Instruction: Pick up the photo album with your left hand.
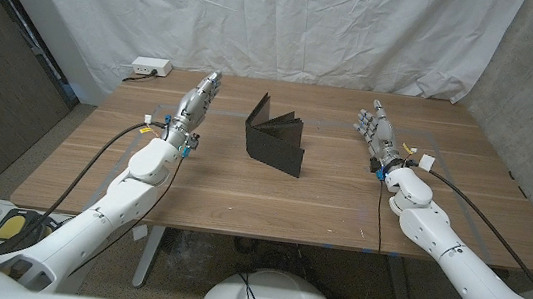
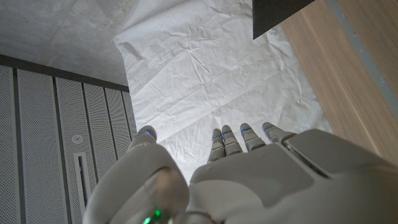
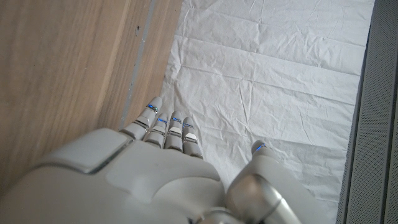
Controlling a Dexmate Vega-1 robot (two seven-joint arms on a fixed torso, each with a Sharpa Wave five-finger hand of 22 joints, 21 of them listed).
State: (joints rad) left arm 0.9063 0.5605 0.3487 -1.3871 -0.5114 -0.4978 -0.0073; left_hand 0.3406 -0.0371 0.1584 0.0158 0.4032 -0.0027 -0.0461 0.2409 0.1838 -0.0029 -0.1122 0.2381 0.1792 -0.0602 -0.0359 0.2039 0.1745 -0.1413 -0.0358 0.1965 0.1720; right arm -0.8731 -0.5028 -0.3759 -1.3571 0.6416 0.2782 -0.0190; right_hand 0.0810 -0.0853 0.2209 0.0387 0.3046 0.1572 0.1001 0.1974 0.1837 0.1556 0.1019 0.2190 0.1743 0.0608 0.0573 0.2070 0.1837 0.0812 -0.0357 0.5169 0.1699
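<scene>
In the head view, the photo album stands on the wooden table, around the middle between the left and right edges and closer to the far edge than to the near one. It is dark and stands partly opened, with its covers and pages fanned out. The left hand is beside the album, on the side of the left edge, near it but not touching. Its fingers are stretched out towards the far edge and hold nothing. The right hand is on the other side of the album, further from it, with its fingers apart and also holding nothing. At the far left corner of the tabletop there is a white power strip. Behind the table hangs a white wrinkled sheet.

In the left wrist view, the palm side of the left hand is seen with the fingers straight and the thumb away from them, nothing between them. A dark corner of the photo album shows at the picture's border, apart from the hand, next to the table.

In the right wrist view, the right hand has straight fingers close together and the thumb set apart; it grips nothing. The table and the sheet are behind it.
</scene>
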